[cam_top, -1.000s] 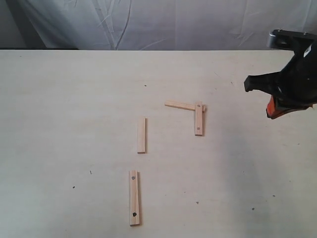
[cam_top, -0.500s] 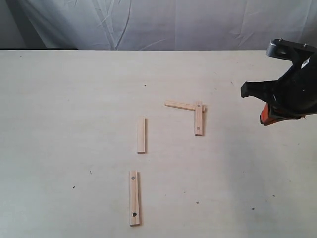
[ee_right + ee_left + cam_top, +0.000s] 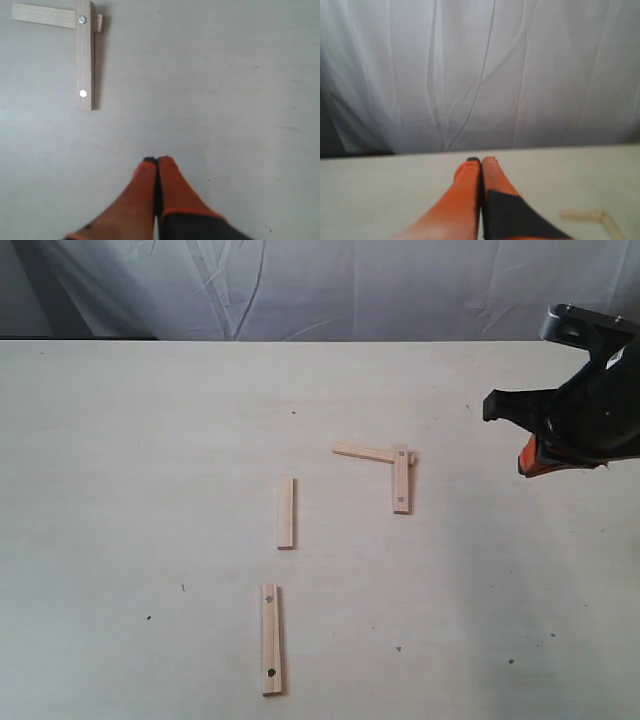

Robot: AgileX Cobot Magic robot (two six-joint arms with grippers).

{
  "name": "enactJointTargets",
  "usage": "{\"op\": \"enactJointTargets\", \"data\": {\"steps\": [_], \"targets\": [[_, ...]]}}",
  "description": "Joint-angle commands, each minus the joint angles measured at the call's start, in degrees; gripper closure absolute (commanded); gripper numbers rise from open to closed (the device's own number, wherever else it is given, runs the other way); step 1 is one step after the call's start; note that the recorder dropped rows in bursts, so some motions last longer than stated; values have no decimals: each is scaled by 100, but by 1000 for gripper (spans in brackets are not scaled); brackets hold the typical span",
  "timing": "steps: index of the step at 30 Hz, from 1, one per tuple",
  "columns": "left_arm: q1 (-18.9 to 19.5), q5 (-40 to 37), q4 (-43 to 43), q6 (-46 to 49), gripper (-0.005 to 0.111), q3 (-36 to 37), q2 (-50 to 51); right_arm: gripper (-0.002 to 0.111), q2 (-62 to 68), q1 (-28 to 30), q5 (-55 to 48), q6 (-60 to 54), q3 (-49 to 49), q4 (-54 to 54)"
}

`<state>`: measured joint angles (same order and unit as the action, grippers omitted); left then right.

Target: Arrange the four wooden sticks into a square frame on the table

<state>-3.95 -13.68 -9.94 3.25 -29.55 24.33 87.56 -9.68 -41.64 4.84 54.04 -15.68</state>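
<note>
The plain stick [image 3: 286,511] looks light and stiff; pinch it mid-length across its width. Right gripper [image 3: 157,160] and left gripper [image 3: 481,160] are closed, empty.

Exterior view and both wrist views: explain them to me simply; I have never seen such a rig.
This is a robot with two arms, each ending in an orange two-finger gripper. The exterior view looks down on a pale table with a white cloth behind; the black right arm shows at its right edge. Four pieces lie there: a plain wooden stick and a holed stick overlapping at one end in an L, a second plain stick lying alone, and a second holed stick nearer the camera. The other pictures come from cameras on the wrists: the left gripper and right gripper are both shut and hold nothing.
</note>
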Motion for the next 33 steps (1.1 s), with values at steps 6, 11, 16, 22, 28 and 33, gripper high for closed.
{"op": "enactJointTargets", "data": {"steps": [6, 11, 16, 22, 28, 33], "targets": [[-25, -1566, 277, 168, 107, -1479, 2874, 108, -48, 24, 126, -36, -7, -197], [-25, -1414, -542, 131, 107, -1479, 3567, 108, -48, 24, 126, -36, -7, -215], [-562, -2137, -768, 251, 107, -1734, 4683, 108, -48, 24, 163, -36, -7, -300], [-1955, -1885, 397, -1210, 107, -2709, 6258, 108, -48, 24, 197, -36, -7, -300], [-2768, -2062, 2385, -3442, 107, -3795, 7632, 108, -48, 24, 197, -36, -7, -425], [-2816, -2316, 2330, -3580, 99, -4171, 8323, 108, -48, 24, 229, -36, -7, -424]]}}
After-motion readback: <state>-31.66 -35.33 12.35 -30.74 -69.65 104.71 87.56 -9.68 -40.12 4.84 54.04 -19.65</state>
